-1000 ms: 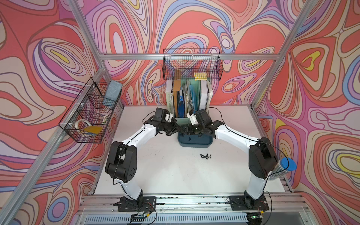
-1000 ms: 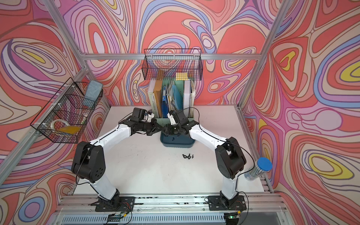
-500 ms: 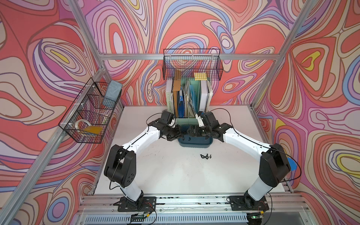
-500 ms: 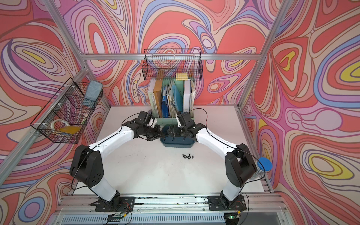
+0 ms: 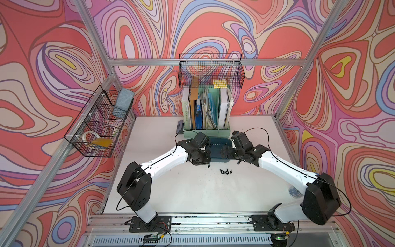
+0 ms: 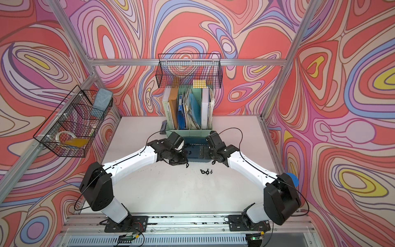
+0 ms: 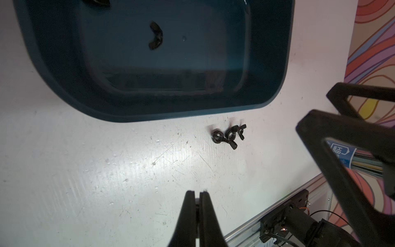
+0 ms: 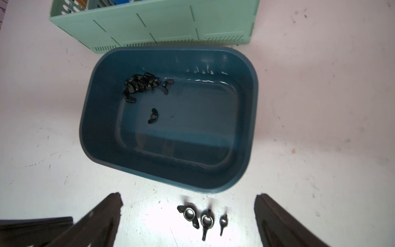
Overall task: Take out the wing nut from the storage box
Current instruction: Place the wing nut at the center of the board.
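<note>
Although the left gripper [image 7: 197, 193] is clenched, seemingly on a black metal wing nut [image 5: 208, 165] before the shallow dark-teal plastic storage box [image 8: 253, 92], remaining nuts [image 8: 139, 84] heap at its left end, nearer that arm than the released right gripper [image 8: 188, 196].

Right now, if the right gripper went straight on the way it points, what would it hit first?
Probably the storage box, beyond the three loose wing nuts framed by the open right gripper; depth is unclear.

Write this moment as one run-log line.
left hand shut | right hand open | three wing nuts on table | pile in storage box
</note>
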`<state>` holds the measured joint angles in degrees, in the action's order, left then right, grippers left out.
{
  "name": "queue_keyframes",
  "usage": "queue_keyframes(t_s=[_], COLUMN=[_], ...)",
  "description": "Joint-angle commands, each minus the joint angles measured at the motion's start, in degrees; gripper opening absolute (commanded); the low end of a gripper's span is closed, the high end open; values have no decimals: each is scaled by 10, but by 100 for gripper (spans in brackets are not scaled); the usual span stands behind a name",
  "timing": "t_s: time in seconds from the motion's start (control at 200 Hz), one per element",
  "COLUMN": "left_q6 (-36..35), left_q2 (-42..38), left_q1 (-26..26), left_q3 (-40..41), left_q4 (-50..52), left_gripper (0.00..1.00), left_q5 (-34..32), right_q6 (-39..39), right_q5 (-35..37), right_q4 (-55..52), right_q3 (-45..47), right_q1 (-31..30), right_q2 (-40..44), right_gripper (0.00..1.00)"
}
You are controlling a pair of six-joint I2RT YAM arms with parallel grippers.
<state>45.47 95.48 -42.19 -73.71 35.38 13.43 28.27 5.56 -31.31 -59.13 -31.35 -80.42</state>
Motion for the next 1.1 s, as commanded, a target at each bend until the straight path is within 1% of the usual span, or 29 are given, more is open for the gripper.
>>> queue_keyframes(t_s=[0.0, 0.19, 0.325, 0.466, 0.791, 1.096], left_q6=[7, 12, 15, 10, 5, 1], left_q2=[29, 83, 119, 157, 219, 250], left_q1=[-27, -64, -74, -79, -81, -80], left_q3=[-3, -31, -55, -90, -157, -179], left_q4=[35, 48, 48, 62, 89, 97], left_gripper=[0, 0, 0, 0, 0, 0], left_q5=[-36, -55, -58, -63, -84, -87], right_q6=[19, 32, 38, 48, 50, 45], right_q5=[52, 89, 110, 126, 127, 126], right_q4=[-43, -83, -107, -123, -124, -116], right_q3=[19, 52, 63, 69, 76, 77], right_q1=[4, 5, 6, 6, 6, 6], right_q2=[35, 98, 133, 152, 164, 158], right_gripper=[98, 98, 98, 98, 98, 98])
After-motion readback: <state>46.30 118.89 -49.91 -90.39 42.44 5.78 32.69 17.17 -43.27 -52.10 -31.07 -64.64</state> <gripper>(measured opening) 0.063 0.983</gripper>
